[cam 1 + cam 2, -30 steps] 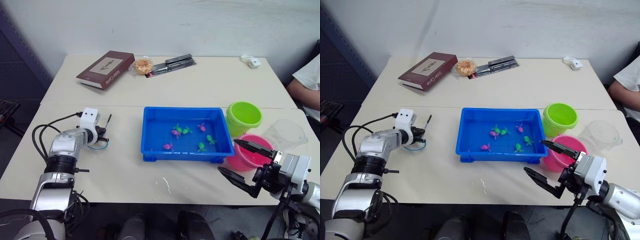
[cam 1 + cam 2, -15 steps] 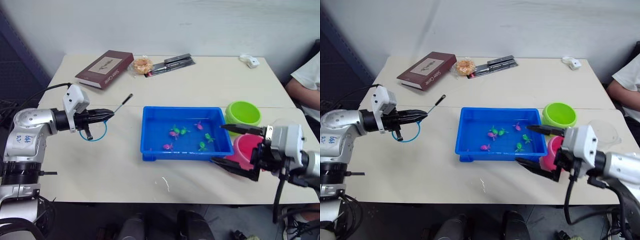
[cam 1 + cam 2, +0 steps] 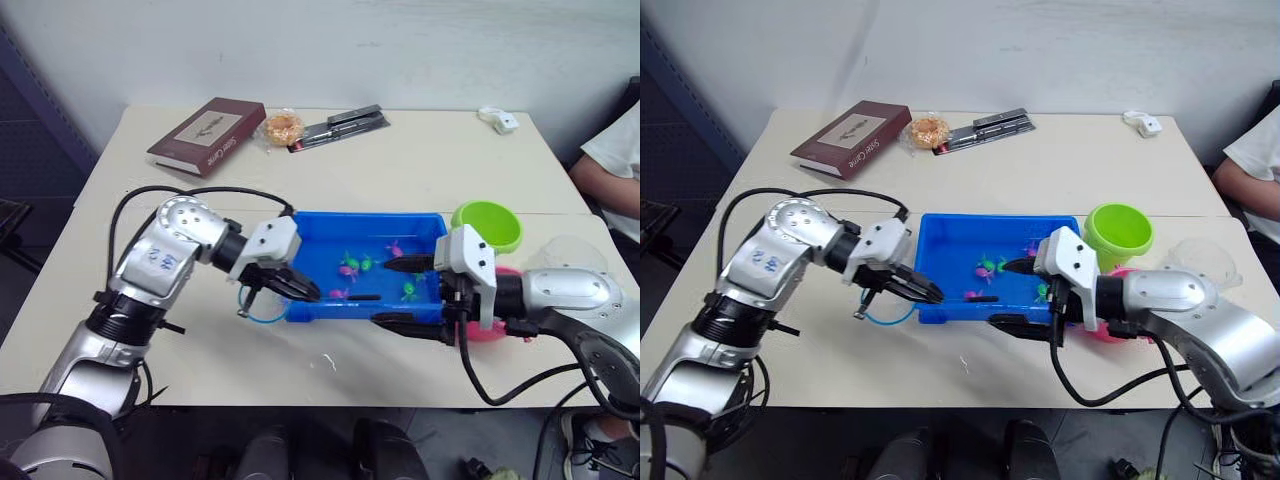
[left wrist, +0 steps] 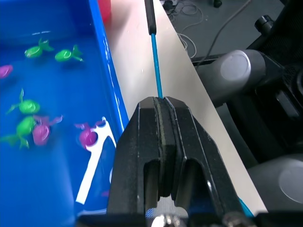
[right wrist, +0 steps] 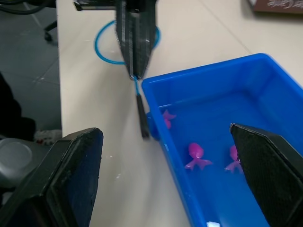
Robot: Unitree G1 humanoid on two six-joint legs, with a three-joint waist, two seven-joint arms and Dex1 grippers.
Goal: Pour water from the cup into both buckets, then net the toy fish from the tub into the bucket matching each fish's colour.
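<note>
Clamping the net (image 3: 262, 312), left gripper (image 3: 303, 291) overhangs tub (image 3: 330, 232).

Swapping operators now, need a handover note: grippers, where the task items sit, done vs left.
Left gripper: shut on the net's stick, hoop over the table beside the tub.
Right gripper: open, empty, fingers spread at the tub's near rim.
Toy fish: green and pink, all in the tub.
Green bucket, pink bucket and cup stand right of the tub.
Done: net picked up. Left: all netting. Pour status unclear.
</note>
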